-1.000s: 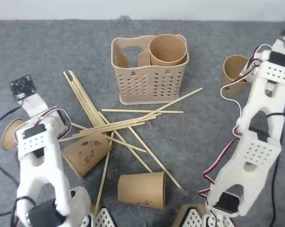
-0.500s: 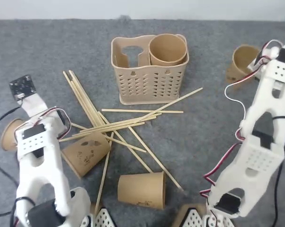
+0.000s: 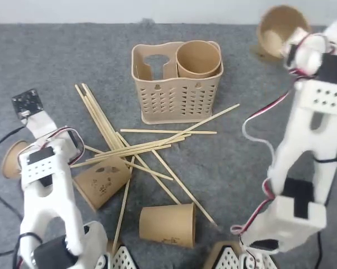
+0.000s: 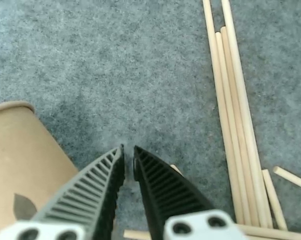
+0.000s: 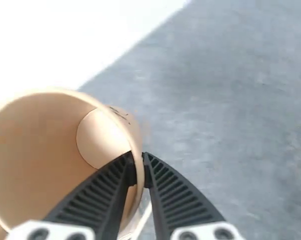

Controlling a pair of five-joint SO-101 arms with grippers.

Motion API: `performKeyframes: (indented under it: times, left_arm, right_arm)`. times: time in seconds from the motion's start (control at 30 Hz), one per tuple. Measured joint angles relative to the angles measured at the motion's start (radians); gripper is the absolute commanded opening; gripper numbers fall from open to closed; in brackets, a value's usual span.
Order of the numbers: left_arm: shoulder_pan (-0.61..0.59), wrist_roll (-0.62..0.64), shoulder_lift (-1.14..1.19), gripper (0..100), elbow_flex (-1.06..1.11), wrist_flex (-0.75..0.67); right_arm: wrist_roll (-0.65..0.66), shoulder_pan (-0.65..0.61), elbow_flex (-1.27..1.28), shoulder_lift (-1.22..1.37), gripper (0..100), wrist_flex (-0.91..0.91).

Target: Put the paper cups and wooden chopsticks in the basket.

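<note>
Lifted paper cup (image 3: 280, 28): up in the air at 2 o'clock from the basket, tipped so its open mouth shows.
Right end effector (image 5: 139, 167): clamped on the rim of the lifted paper cup, one finger inside and one outside.
Basket (image 3: 177, 106): stands upright on the grey counter (image 3: 62, 56), near the far middle.
Cup in the basket (image 3: 198, 58): sits upright in the basket's right part, mouth up.
Wooden chopsticks (image 3: 135, 147): spread in a messy pile on the counter, from 5 to 8 o'clock of the basket, many crossing each other.
Printed cup (image 3: 101, 182): lies on its side at 7 o'clock from the basket, under some chopsticks.
Near cup (image 3: 167, 225): lies on its side at 6 o'clock from the basket, just beside the pile's near end.
Side cup (image 3: 12, 158): at 8 o'clock from the basket, partly hidden by the left arm.
Left end effector (image 4: 128, 152): fingers together with nothing between them, low over the counter between the side cup and a row of chopsticks.
</note>
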Motion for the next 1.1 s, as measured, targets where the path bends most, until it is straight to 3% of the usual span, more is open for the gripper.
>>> performKeyframes:
  times: [0.57, 1.1]
  left_arm:
    - [0.0, 0.0, 0.0, 3, 0.0, 0.0]
    - [0.0, 0.0, 0.0, 3, 0.0, 0.0]
  right_arm:
    - [-0.003, -0.313, 0.0, -0.155, 0.7, 0.031]
    - [-0.003, -0.327, 0.0, 0.018, 0.7, 0.094]
